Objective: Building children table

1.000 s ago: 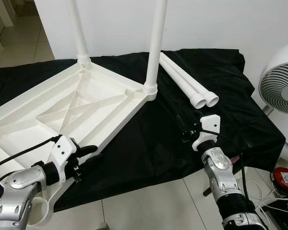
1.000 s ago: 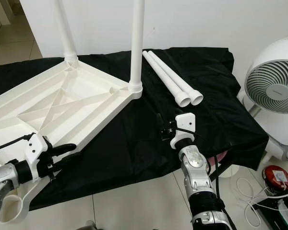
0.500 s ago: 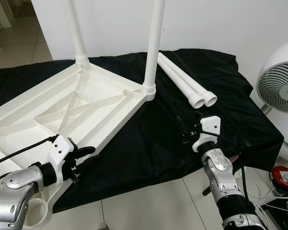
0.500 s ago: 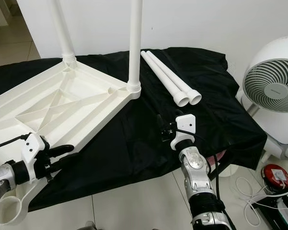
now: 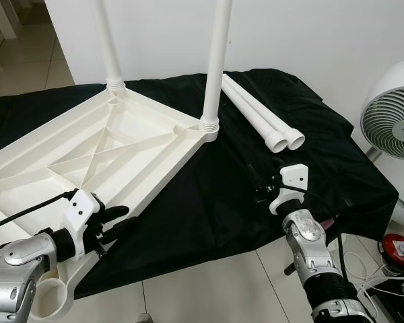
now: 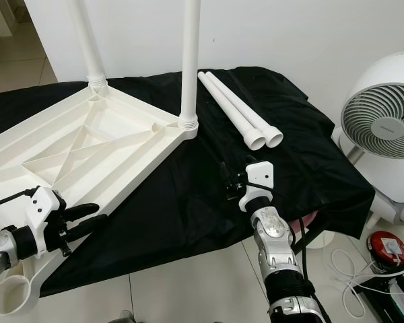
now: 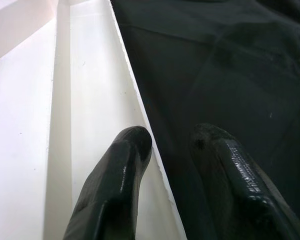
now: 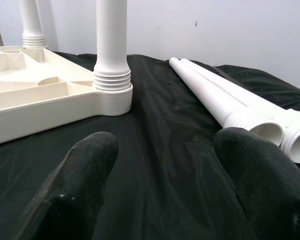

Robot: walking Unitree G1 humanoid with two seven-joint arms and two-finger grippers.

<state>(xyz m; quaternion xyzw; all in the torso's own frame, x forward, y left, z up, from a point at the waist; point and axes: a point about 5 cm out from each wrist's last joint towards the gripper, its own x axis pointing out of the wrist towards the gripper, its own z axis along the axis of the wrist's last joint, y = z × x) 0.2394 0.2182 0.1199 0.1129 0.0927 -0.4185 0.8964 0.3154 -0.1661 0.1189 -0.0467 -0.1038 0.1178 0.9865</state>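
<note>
A plain white wall rises behind the low surface, which is draped in a creased black cloth hanging over its near edge. The floor is laid with pale glossy tiles with thin grout lines, and more tiles stretch off at far left. At the right stands a round white electric fan with a grille. Near it on the floor lie white cables and a red round device.
</note>
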